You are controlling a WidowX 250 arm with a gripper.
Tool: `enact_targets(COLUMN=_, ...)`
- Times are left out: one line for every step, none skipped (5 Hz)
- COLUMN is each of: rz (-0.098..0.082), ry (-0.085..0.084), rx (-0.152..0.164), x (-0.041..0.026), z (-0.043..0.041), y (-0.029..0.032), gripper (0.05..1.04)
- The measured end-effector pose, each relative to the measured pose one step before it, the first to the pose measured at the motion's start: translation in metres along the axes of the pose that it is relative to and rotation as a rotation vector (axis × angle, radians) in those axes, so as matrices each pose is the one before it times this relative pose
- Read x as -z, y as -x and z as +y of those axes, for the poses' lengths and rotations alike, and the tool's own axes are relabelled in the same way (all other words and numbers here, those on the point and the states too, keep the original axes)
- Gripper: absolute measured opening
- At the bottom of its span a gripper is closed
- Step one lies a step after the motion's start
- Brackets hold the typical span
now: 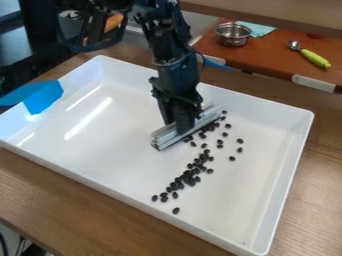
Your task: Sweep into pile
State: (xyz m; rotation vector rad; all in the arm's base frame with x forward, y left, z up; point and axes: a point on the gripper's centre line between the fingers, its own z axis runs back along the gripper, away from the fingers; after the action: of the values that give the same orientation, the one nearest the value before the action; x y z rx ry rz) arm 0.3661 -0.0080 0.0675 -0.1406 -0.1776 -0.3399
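The black beans string out from centre toward the lower middle; strays could slip round the short ends of the metal bar. Clamped in the gripper, it points lower left to upper right lengthwise, inside the white tray.

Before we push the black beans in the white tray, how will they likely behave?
The black beans look small and rounded, so they may roll or scatter. The white tray looks smooth and shiny, so they'll probably slide; its walls should stop strays.
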Motion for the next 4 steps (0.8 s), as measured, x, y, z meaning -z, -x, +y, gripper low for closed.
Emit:
enact_targets(rz=-0.0035, ry=0.0177, rx=0.0465, x=-0.00062, z=-0.01227, y=0.0075, gripper=0.342)
enact_targets(rz=-0.0039, ry=0.0266, rx=0.0652, x=-0.00046, z=-0.0147, y=0.00697, gripper=0.342)
enact_targets(rz=-0.0063, ry=0.0064, rx=0.0452, x=0.00084, z=-0.00954, y=0.00447, gripper=0.342)
enact_targets(rz=0.0042, ry=0.0065, rx=0.0412, x=0.00123, z=-0.0115, y=0.00686, gripper=0.342)
